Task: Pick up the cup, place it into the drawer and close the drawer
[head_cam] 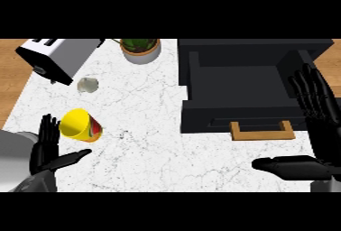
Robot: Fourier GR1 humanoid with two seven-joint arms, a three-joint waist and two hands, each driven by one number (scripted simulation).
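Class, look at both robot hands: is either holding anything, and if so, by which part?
Nothing is held. The left hand is open beside the yellow cup; the right hand is open by the drawer.

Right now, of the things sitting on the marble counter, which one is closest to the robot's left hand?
The yellow cup, standing upright just right of the left hand. The small white object, the toaster and the potted plant sit farther back.

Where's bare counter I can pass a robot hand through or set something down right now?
The widest bare patch is mid-counter, between the yellow cup and the open drawer. Another runs along the near edge, between the left robot hand and the right robot hand. The far-left corner is crowded: toaster, potted plant, small white object.
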